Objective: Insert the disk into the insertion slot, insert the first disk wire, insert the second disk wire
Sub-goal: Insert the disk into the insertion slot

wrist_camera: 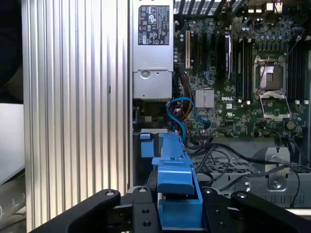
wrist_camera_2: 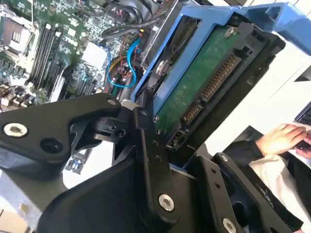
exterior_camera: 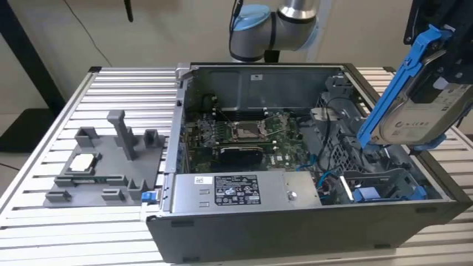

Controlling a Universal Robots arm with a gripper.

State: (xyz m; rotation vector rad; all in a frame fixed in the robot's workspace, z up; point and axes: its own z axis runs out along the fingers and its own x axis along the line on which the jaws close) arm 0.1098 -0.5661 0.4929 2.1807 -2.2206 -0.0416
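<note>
One black gripper is pinching the disk by its blue frame and holds it tilted in the air, over the edge of the open computer case on the exterior view's right. Below it, the slot sits in the case's near corner. A grey tray lies on the worktop beside the case.

The exterior view's upper edge cuts off the arm, and its right edge clips the disk.
</note>
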